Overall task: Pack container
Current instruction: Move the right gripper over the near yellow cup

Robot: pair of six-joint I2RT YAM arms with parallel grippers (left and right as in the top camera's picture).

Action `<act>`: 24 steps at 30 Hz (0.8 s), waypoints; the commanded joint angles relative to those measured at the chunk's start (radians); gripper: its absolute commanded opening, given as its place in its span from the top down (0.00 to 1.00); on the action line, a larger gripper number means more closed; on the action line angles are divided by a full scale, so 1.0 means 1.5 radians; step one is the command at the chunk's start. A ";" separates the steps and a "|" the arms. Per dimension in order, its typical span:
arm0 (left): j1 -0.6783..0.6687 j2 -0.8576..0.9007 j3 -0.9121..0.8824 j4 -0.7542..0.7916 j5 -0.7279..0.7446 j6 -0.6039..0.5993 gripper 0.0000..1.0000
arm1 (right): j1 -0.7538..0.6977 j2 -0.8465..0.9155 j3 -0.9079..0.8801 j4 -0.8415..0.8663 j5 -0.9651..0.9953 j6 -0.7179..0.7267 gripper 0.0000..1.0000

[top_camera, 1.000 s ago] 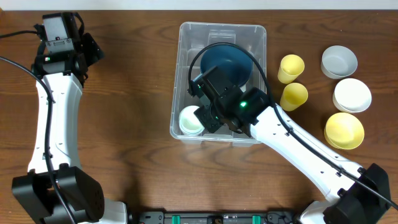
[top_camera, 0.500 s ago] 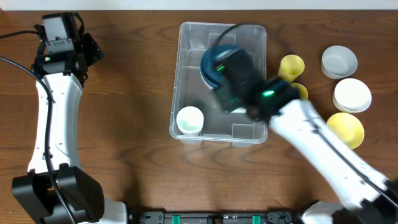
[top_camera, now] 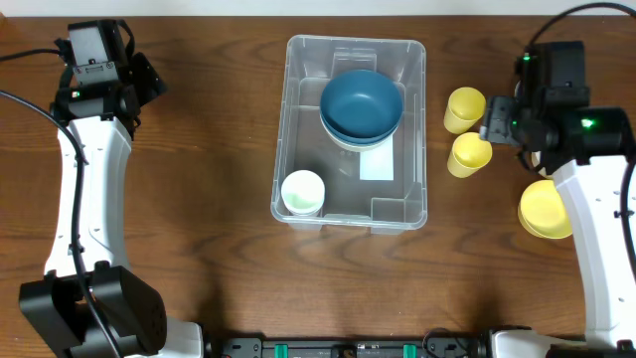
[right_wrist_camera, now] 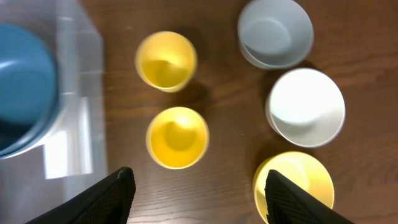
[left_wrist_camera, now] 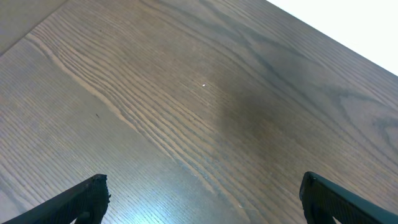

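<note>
The clear container [top_camera: 285, 119] stands mid-table, holding a blue bowl [top_camera: 362, 103] stacked on another at the back. A small white cup [top_camera: 303, 192] sits in its front left corner. My right gripper [right_wrist_camera: 202, 186] hovers open and empty above the table right of the container, over the nearer yellow cup [right_wrist_camera: 177, 137], with a second yellow cup [right_wrist_camera: 166, 60] beyond. The container's right wall [right_wrist_camera: 81, 124] shows at the left of the right wrist view. My left gripper [left_wrist_camera: 202, 193] hangs open and empty over bare wood at the far left.
A grey bowl [right_wrist_camera: 275, 31], a white bowl [right_wrist_camera: 306, 107] and a yellow bowl [right_wrist_camera: 292, 186] sit in a column right of the yellow cups. In the overhead view my right arm [top_camera: 596, 229] covers part of the yellow bowl [top_camera: 542, 211].
My right arm has come out of the container, leaving the white cup in the front left corner, and swung right over the yellow cups. Its jaws opened a little wider. The left arm stayed put.
</note>
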 commanded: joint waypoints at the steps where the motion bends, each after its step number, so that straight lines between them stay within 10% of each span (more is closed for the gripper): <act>1: 0.002 -0.010 0.008 -0.003 -0.008 0.001 0.02 | -0.030 0.004 -0.026 0.013 -0.017 0.015 0.32; 24: 0.002 -0.010 0.008 -0.003 -0.008 0.001 0.02 | -0.063 0.044 -0.267 0.265 -0.024 0.032 0.31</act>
